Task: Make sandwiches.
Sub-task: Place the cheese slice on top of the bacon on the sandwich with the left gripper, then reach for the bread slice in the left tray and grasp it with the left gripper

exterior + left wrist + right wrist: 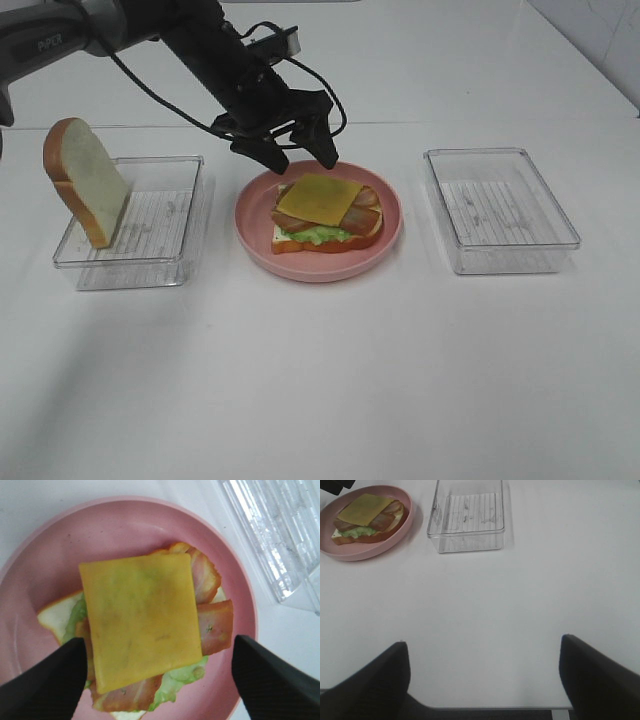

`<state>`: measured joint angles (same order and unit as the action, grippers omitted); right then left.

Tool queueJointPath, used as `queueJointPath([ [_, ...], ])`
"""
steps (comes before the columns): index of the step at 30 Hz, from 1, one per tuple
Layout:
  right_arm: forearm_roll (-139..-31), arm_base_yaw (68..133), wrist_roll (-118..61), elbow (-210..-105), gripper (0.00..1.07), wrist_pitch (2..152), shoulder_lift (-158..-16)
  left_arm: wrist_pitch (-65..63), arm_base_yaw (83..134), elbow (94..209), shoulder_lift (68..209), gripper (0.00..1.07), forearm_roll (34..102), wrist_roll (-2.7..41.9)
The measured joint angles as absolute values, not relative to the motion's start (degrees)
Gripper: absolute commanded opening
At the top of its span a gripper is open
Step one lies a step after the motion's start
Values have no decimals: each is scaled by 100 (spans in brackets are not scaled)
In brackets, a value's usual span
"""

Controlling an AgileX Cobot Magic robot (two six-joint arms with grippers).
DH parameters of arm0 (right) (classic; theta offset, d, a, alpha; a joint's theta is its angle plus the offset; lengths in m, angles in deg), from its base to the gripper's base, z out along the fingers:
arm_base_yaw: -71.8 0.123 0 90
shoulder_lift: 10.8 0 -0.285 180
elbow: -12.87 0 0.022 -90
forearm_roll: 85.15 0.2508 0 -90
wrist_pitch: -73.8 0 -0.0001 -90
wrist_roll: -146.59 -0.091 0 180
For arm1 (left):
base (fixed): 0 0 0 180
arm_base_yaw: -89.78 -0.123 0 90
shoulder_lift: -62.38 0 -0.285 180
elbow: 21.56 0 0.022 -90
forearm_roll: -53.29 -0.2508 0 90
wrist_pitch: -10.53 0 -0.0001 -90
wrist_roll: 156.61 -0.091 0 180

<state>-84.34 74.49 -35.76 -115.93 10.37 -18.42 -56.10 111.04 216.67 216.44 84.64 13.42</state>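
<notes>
An open-topped sandwich (325,212) lies on the round pink plate (385,245): white bread, green lettuce, bacon strips and a yellow cheese slice (142,625) on top. My left gripper (296,152) hovers just above the plate's far side, open, its black fingers (45,680) either side of the sandwich and holding nothing. A loose bread slice (85,180) leans upright in the left clear tray (160,262). My right gripper (482,642) is open and empty over bare table, well short of the sandwich (367,517).
A clear rectangular tray (500,205) stands empty to the right of the plate, also in the right wrist view as the tray (467,515). White table surrounds everything. The left arm and its cable slant in from the far left.
</notes>
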Motion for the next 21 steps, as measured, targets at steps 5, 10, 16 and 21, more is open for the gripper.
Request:
queueJointPath([
  [5,-8434,7449,-3576,-11593,79,1037,-1842,-5885,11104,22200,21650,88,7770,1754],
  [10,-8434,7449,-3576,-11593,79,1037,-1842,-5891,11110,22607,21409,94,6980,2510],
  [16,-8434,7449,-3576,-11593,79,1037,-1842,-5891,11110,22475,20653,94,6286,2820],
  [21,-8434,7449,-3576,-11593,79,1037,-1842,-5885,10978,21180,19542,93,5616,2923],
])
